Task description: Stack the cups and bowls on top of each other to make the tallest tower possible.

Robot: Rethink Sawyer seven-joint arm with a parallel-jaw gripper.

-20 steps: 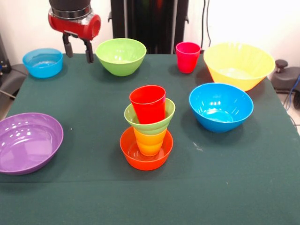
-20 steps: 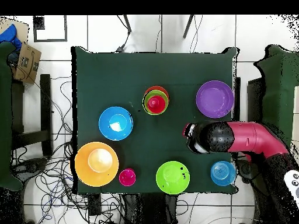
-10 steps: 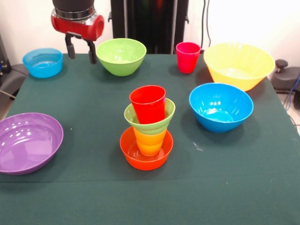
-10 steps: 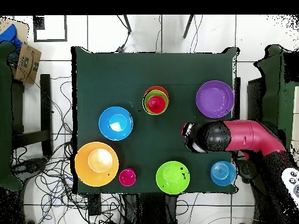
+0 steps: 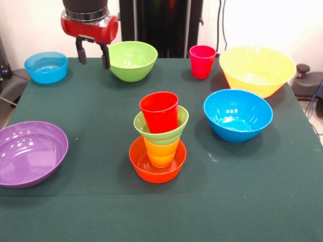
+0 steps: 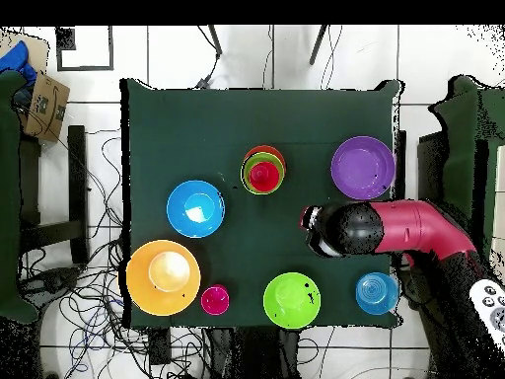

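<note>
Front view shows the tower (image 5: 159,136) mid-table: orange bowl, yellow-orange cup, small green bowl, red cup (image 5: 159,112) on top (each sitting only loosely in the one below). I judge a careless brush or an off-centre placement could topple it. The gripper (image 5: 92,53) hangs above the cloth, pointing down, jaws apart and empty, just beside the larger green bowl (image 5: 131,60).

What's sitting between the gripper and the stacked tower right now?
Nothing: in the front view, only bare green tablecloth lies between the open gripper and the tower. The overhead view shows the same empty stretch.
</note>
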